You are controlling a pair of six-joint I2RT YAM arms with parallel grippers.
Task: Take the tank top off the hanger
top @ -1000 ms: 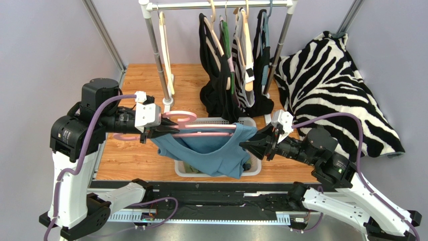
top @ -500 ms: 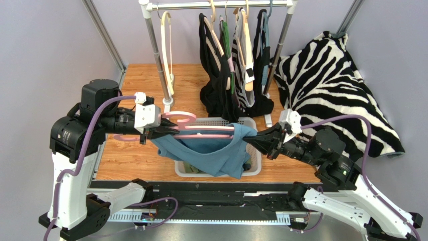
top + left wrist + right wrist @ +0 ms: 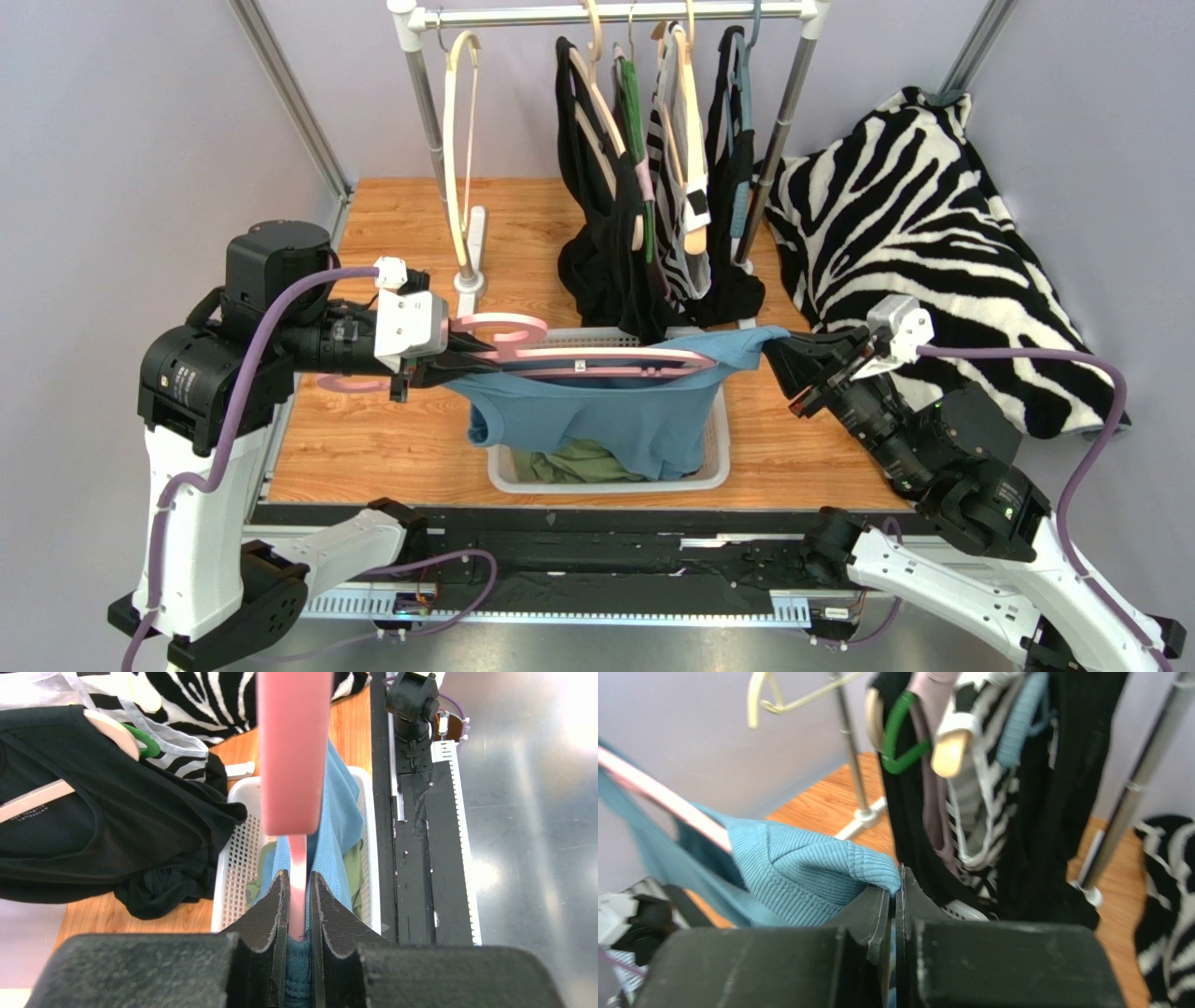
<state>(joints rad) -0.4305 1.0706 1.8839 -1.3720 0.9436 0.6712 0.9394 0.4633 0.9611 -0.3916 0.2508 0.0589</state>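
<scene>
Blue ribbed tank top (image 3: 631, 420) pinched by right pincer (image 3: 772, 357) at right tip of pink plastic hanger (image 3: 603, 367); left pincer (image 3: 470, 367) clamps hanger near its hook.

White arm links (image 3: 190, 493), blk joints (image 3: 274, 259), purple cables (image 3: 1010, 353), blk left tool (image 3: 298, 879) & right tool (image 3: 897, 882).

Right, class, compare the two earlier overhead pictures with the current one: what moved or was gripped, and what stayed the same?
The right gripper shut its fingers on the blue tank top at its right edge and pulled back to the right, drawing the fabric taut along the pink hanger. The left gripper stayed clamped on the hanger. The basket, rack and zebra blanket did not move.
</scene>
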